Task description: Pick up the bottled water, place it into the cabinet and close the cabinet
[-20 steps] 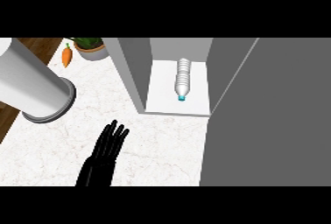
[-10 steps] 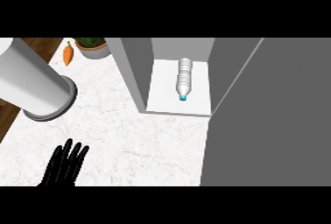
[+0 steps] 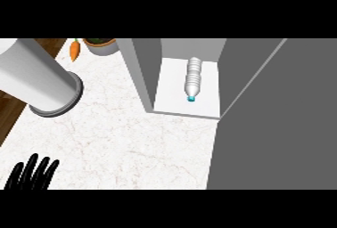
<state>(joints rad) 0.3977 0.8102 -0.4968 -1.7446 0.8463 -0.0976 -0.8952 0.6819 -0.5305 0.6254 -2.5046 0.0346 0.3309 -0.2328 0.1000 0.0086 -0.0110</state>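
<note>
While 1 bottle [image 3: 193, 79] lies inside the cabinet [image 3: 146, 67], door [image 3: 276, 116] open.
L to R: 1 left hand [image 3: 31, 174] at bottom edge, fingers straight & spread, holding nothing; 1 grey cylinder [image 3: 36, 82]; 1 carrot [image 3: 74, 49]; 1 plant pot [image 3: 101, 45].

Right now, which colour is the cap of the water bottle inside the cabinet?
The cap of the bottled water is teal blue, seen best in the head view.

Counter [image 3: 132, 142]: white marble look, faint veins, smooth. Bottle [image 3: 193, 79]: clear ribbed plastic, teal cap. Cabinet [image 3: 146, 71]: matt grey panels. Floor strip [image 3: 8, 113], left edge: brown wood.
</note>
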